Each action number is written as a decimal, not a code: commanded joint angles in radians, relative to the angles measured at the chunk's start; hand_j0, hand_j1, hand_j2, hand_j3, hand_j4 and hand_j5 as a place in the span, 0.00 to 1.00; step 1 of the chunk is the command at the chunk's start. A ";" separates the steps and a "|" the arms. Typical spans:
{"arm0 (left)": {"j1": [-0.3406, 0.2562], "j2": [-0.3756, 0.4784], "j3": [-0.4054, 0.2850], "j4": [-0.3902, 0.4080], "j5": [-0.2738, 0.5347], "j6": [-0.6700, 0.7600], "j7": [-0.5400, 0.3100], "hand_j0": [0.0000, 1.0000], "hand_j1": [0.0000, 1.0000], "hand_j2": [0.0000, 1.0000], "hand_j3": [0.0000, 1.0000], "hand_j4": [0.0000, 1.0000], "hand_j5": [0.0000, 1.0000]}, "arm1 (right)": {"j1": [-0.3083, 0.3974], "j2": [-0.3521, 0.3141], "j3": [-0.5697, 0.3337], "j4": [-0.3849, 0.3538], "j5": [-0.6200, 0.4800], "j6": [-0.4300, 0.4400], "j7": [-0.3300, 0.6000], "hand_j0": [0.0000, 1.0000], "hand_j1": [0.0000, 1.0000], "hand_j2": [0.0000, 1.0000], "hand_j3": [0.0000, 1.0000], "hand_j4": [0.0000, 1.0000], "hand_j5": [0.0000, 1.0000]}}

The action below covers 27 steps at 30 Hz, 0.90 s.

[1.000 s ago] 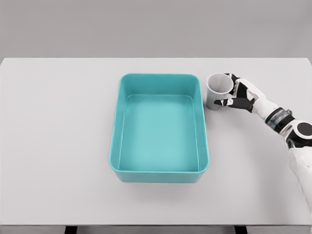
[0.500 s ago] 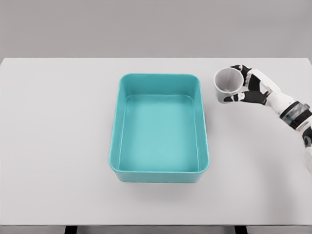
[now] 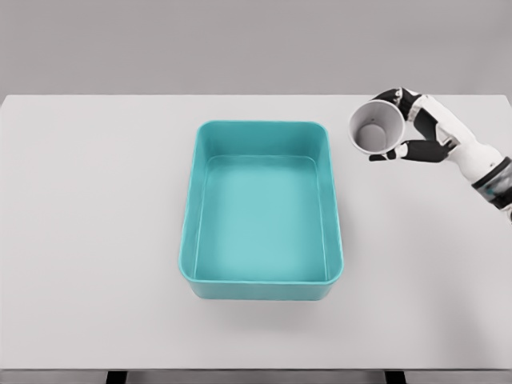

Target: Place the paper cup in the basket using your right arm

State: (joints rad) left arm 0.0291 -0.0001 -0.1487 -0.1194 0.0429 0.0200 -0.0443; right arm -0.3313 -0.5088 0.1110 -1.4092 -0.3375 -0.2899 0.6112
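A wide white table (image 3: 96,240) fills most of the head view, with a grey wall behind it. Near its middle sits a teal rectangular basket (image 3: 189,208), an open tub with rounded corners and nothing inside. Its long sides run away from the camera.

The right arm (image 3: 488,164) enters from the right edge, white with a dark band near the wrist. The right hand (image 3: 420,132) is closed around the paper cup (image 3: 376,128): dark-tipped fingers curl over the far side, and the thumb presses in from below.

The cup is white (its grey inside is plainly visible) and tilted, with its open mouth turned toward the camera. It lies to the right of the basket's far right corner, apart from the rim and not over the basket.
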 commanded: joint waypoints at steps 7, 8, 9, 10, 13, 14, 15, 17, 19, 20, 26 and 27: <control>0.000 0.000 0.000 0.000 0.000 0.000 0.000 1.00 1.00 1.00 1.00 1.00 1.00 | -0.002 0.015 0.009 -0.108 0.098 -0.120 0.000 0.54 0.54 0.54 0.54 0.54 0.54; 0.000 0.000 0.000 0.000 0.000 0.000 0.000 1.00 1.00 1.00 1.00 1.00 1.00 | -0.002 0.015 0.012 -0.122 0.112 -0.133 0.000 0.54 0.54 0.54 0.54 0.54 0.54; 0.000 0.000 0.000 0.000 0.000 0.000 0.000 1.00 1.00 1.00 1.00 1.00 1.00 | -0.002 0.015 0.024 -0.131 0.115 -0.155 0.000 0.54 0.54 0.54 0.54 0.54 0.54; 0.000 0.000 0.000 0.001 0.000 0.000 0.000 1.00 1.00 1.00 1.00 1.00 1.00 | -0.002 0.016 0.027 -0.132 0.121 -0.163 0.000 0.54 0.54 0.54 0.54 0.54 0.54; 0.000 0.000 0.000 0.000 0.000 0.000 0.000 1.00 1.00 1.00 1.00 1.00 1.00 | -0.009 0.033 0.064 -0.148 0.181 -0.164 0.000 0.54 0.54 0.54 0.54 0.54 0.54; 0.000 0.000 0.000 0.000 0.000 0.000 0.000 1.00 1.00 1.00 1.00 1.00 1.00 | -0.011 0.036 0.072 -0.148 0.192 -0.164 0.000 0.54 0.54 0.54 0.54 0.54 0.54; 0.000 0.000 0.000 0.001 0.000 0.000 0.000 1.00 1.00 1.00 1.00 1.00 1.00 | -0.014 0.039 0.082 -0.149 0.204 -0.166 0.000 0.54 0.54 0.54 0.54 0.54 0.54; 0.000 0.000 0.000 0.000 0.000 0.000 0.000 1.00 1.00 1.00 1.00 1.00 1.00 | -0.017 0.046 0.101 -0.172 0.253 -0.164 0.000 0.54 0.54 0.54 0.54 0.54 0.54; 0.000 0.000 0.000 0.000 0.000 0.000 0.000 1.00 1.00 1.00 1.00 1.00 1.00 | -0.021 0.046 0.130 -0.180 0.281 -0.167 0.000 0.54 0.54 0.54 0.54 0.54 0.54; 0.000 0.000 0.000 0.001 0.000 0.000 0.000 1.00 1.00 1.00 1.00 1.00 1.00 | -0.023 0.046 0.137 -0.185 0.299 -0.178 0.000 0.54 0.54 0.54 0.54 0.54 0.54; 0.000 0.000 0.000 0.001 0.000 0.000 0.000 1.00 1.00 1.00 1.00 1.00 1.00 | -0.100 0.044 0.263 -0.177 0.357 -0.193 0.000 0.54 0.54 0.54 0.54 0.54 0.54; 0.000 0.000 0.000 0.000 0.000 0.000 0.000 1.00 1.00 1.00 1.00 1.00 1.00 | -0.113 0.046 0.285 -0.174 0.383 -0.190 0.000 0.54 0.54 0.54 0.54 0.54 0.54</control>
State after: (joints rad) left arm 0.0291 0.0000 -0.1488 -0.1193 0.0429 0.0199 -0.0443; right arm -0.4571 -0.4633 0.3480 -1.5853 0.0254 -0.4807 0.6114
